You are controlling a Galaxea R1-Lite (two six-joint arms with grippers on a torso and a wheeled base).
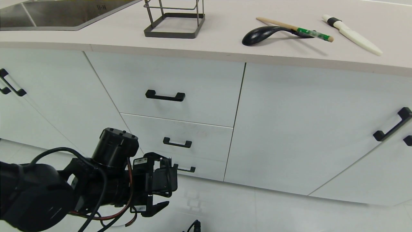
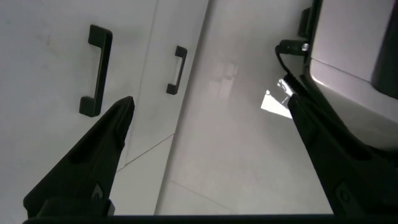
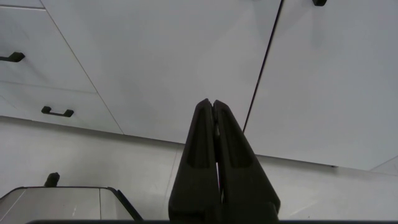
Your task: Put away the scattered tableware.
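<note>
Far above the left pincer (image 1: 165,182) — spread wide, empty — lies the black spoon (image 1: 256,36).

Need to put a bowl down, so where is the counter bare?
Bare counter between sink and rack, and another patch between rack and spoon. Crowded at the right: spoon, stick and knife lie close together.
</note>
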